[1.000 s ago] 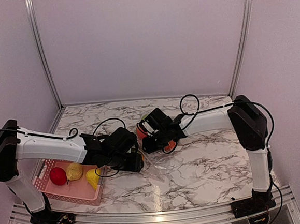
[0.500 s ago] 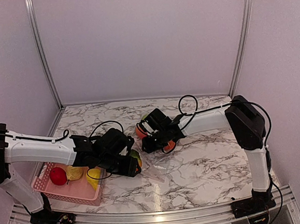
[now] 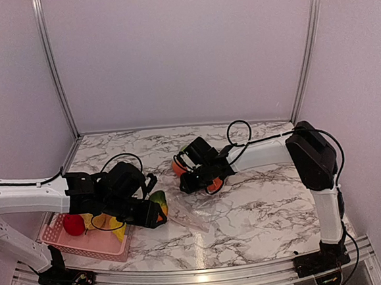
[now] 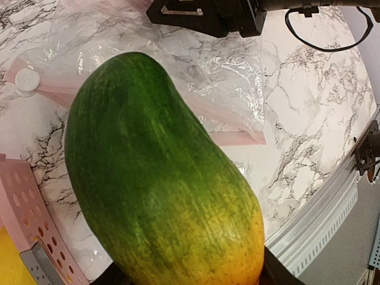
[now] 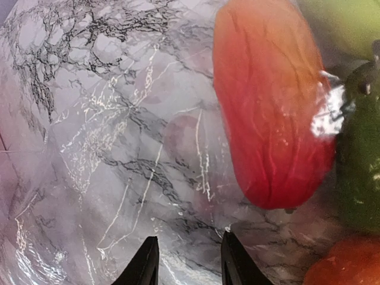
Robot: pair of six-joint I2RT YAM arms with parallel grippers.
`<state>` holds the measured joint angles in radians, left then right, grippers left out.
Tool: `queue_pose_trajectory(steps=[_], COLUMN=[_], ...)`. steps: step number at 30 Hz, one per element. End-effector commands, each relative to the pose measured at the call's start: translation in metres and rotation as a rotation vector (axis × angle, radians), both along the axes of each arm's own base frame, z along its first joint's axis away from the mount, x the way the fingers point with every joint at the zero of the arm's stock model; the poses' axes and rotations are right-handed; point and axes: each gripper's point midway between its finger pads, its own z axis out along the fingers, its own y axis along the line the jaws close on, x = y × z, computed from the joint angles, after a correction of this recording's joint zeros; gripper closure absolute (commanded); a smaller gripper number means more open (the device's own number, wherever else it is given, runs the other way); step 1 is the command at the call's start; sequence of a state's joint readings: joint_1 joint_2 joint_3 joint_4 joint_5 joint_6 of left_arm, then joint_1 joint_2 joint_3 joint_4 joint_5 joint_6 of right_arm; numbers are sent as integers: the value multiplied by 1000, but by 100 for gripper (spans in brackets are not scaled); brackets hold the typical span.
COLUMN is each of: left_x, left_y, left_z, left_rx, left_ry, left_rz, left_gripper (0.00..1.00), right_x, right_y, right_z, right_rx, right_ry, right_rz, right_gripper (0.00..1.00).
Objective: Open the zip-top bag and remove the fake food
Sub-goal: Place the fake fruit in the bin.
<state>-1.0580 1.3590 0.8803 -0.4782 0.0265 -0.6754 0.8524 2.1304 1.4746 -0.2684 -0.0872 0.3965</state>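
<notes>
My left hand (image 3: 155,212) clasps a glossy green-yellow plastic fruit (image 4: 166,178), perhaps mango; slick, it could drop before the nine-o'clock pink mesh basket (image 3: 93,248).

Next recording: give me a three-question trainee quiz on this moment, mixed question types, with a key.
1. True or false: the left gripper holds a green-and-yellow fruit.
2. Multiple choice: which of these lies in the pink basket? A. a red apple. B. a blue cup. C. a metal spoon.
3. Short answer: which arm's fingers are over the clear film of the zip-top bag?

Key
1. True; the fruit fills the left wrist view.
2. A.
3. The right; the right gripper shows crinkled plastic directly below its tips.
</notes>
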Motion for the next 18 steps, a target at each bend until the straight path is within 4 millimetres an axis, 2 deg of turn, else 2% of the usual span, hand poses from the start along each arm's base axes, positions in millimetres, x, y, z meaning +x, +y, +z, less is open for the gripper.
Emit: queue_pose_trajectory(steps=[1, 6, 9, 13, 18], left_x=[-10, -14, -9, -5, 5], left_y=[21, 34, 45, 58, 82], left_z=[3, 11, 16, 21, 18], left_rx=[25, 14, 8, -26, -37], left_ry=[24, 28, 9, 7, -9], left_rz=[28, 65, 134, 245, 418], left_gripper=[52, 52, 52, 52, 51], right_x=[9, 9, 8, 7, 7], right_y=[5, 6, 5, 5, 5], right_z=[0, 0, 0, 0, -1], right_rx=[21, 23, 23, 23, 23], right_ry=[-5, -6, -6, -7, -8], right_rz=[-10, -11, -9, -4, 1], right_gripper=[65, 65, 66, 66, 66])
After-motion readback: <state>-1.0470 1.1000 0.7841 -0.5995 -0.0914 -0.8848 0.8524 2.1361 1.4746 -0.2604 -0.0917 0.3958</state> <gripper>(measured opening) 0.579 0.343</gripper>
